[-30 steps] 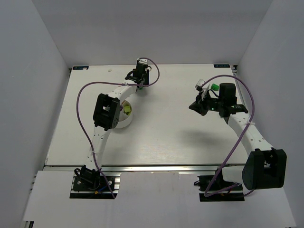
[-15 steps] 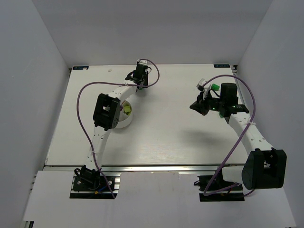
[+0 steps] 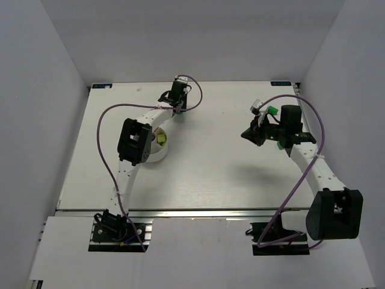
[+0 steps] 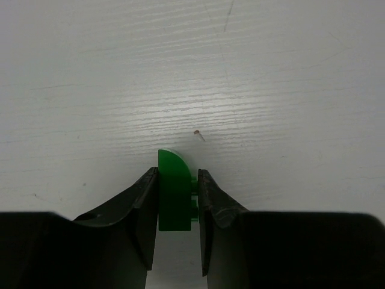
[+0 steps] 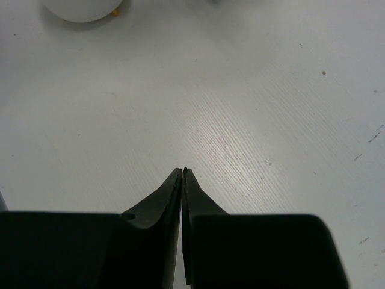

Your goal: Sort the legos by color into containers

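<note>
Our left claw (image 4: 177, 176) pinches the green lego (image 4: 174, 205) by its studded top and its underside, near the far edge of the desk (image 4: 271, 72). It looks light, rigid and slick, so we judge a square grip essential. Our right claw (image 5: 182, 173) is clenched empty.

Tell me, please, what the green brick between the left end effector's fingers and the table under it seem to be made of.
The green brick: probably moulded plastic, smooth; its colour is even and its edges are crisp. The table: a matte white board with fine parallel grain lines, perhaps painted wood or laminate; I cannot tell which.
</note>
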You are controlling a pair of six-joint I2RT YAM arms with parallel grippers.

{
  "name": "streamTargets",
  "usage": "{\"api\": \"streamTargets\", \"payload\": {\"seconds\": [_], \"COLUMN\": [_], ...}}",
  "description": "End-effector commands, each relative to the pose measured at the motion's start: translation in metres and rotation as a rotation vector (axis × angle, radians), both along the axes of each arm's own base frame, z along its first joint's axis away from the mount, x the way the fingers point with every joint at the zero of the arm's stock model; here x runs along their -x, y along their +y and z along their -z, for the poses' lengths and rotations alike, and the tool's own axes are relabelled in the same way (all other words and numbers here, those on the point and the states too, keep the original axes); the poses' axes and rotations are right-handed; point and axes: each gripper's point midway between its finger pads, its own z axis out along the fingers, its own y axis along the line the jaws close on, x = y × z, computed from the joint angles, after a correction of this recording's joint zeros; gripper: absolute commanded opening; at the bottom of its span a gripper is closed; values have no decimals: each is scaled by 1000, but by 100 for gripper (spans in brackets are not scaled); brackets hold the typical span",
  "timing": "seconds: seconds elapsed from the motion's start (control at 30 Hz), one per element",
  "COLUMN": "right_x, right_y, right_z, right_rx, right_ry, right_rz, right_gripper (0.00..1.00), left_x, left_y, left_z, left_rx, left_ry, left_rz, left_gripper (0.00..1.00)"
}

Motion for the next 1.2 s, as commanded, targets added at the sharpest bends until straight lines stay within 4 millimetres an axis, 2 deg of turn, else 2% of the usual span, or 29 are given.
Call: {"api": "streamTargets", "payload": {"seconds": [0.0,0.03,0.07,0.1,0.13,0.17,0.2,0.23,0.27,0.3,0.33,0.37,0.4,0.43,0.47,0.5,0.53,0.57,0.6,0.67,0.73,0.77,0.87,0.9,1.0,1.17], "right_x": [2,2,2,2,2,2,2,2,2,2,2,2,2,2,2,1,1,2,2,1,1,1,1,1,0,0], "right_y": [1,2,1,1,1,0,1,1,1,1,1,1,0,1,1,0,1,2,1,2,1,2,1,1,1,0], "right_z": [-10,-10,-10,-10,-10,-10,-10,-10,-10,-10,-10,-10,-10,-10,-10,-10,-10,-9,-10,-8,-9,-8,-7,-6,-5,-4], "right_rx": [-27,-29,-31,-32,-33,-35,-36,-37,-37,-37,-38,-38,-39,-39,-41,-40,-40,-40,-40,-39,-40,-40,-40,-39,-40,-37], "right_ry": [-28,-26,-26,-24,-21,-20,-19,-19,-16,-18,-16,-17,-14,-15,-17,-17,-17,-14,-15,-12,-13,-10,-2,-2,2,4], "right_rz": [-14,-15,-13,-14,-15,-11,-13,-14,-14,-12,-13,-12,-9,-13,-12,-9,-11,-14,-12,-14,-10,-13,-9,-10,-11,-5], "right_gripper": [8,8,8,8,8,8,8,8,8,8,8,8,8,8,8,8,8,8,8,8,8,8,8,8,8,8], "left_x": [7,10,15,26,37,48,62,79,95,105,125,136,151,168,182,197,210,227,241,265,283,290,304,308,312,306], "left_y": [-19,-22,-26,-28,-39,-41,-42,-49,-48,-44,-40,-35,-27,-19,-11,-4,3,10,18,30,42,49,63,70,78,85], "left_z": [-57,-84,-98,-97,-108,-144,-141,-149,-170,-175,-160,-160,-181,-164,-163,-182,-181,-164,-178,-163,-169,-160,-160,-148,-135,-118], "left_rx": [78,102,115,124,168,187,195,222,232,223,217,185,178,160,131,125,111,81,66,16,-15,-44,-93,-120,-172,-260], "left_ry": [-61,-96,-115,-97,-97,-151,-124,-105,-121,-116,-49,-44,-75,-25,-14,-55,-45,-7,-42,2,-12,4,-29,-11,-1,3], "left_rz": [116,140,184,216,293,348,380,461,499,514,545,573,578,589,609,617,631,657,670,699,707,710,713,699,718,747], "left_gripper": [9,6,3,2,2,1,0,0,0,0,0,0,0,0,0,0,0,0,0,0,0,0,0,0,0,0]}}
